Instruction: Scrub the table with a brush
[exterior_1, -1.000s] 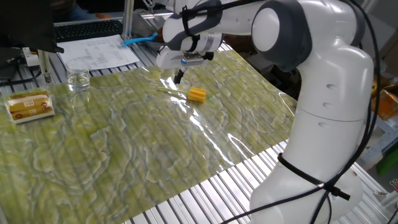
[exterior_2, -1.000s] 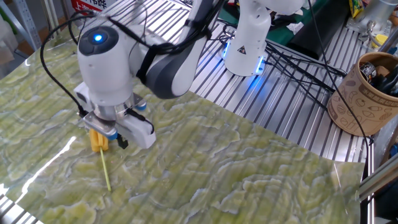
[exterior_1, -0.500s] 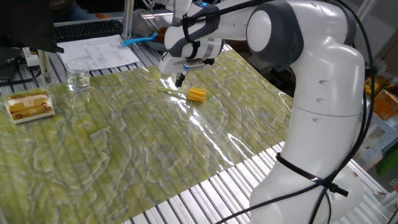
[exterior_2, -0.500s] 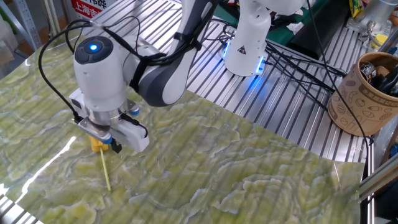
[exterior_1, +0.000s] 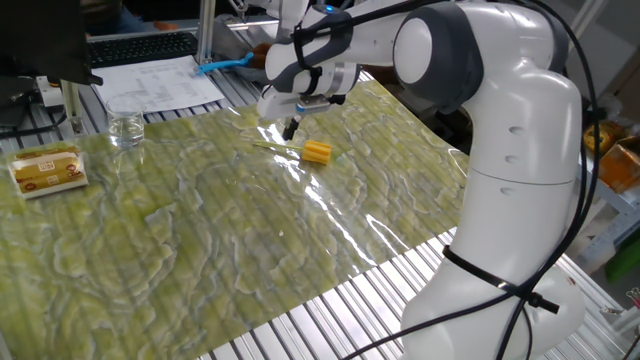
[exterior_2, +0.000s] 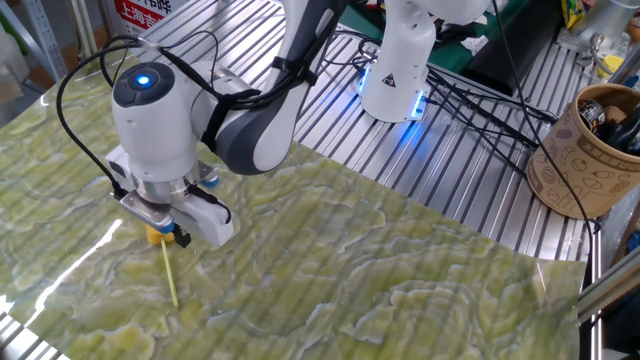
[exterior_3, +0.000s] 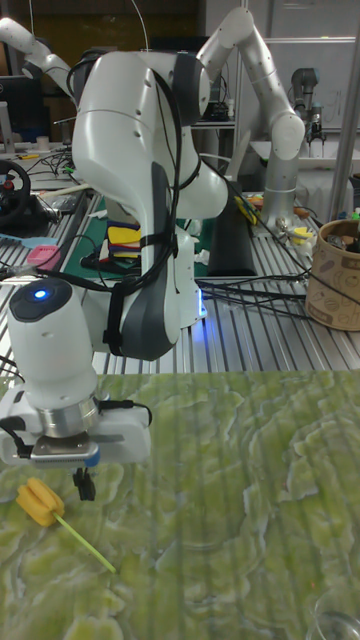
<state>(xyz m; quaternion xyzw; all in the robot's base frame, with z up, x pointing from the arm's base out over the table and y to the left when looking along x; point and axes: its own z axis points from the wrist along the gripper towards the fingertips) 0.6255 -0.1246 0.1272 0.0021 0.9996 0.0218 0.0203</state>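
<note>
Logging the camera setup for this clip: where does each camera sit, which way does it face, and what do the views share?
One fixed view: high beside the robot's base, looking along the table; shows the arm, gripper and brush.
The other fixed view: above the table's far side, facing the base; shows wrist and gripper.
Tall fixed view: low at the table edge, facing the base; shows the whole arm.
All three share the brush lying under the gripper.

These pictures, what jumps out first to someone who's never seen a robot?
The big white arm bending over the glossy green marbled table. Its gripper hangs just above a tiny yellow brush lying on the sheet. A tan packet lies at the far left edge.
</note>
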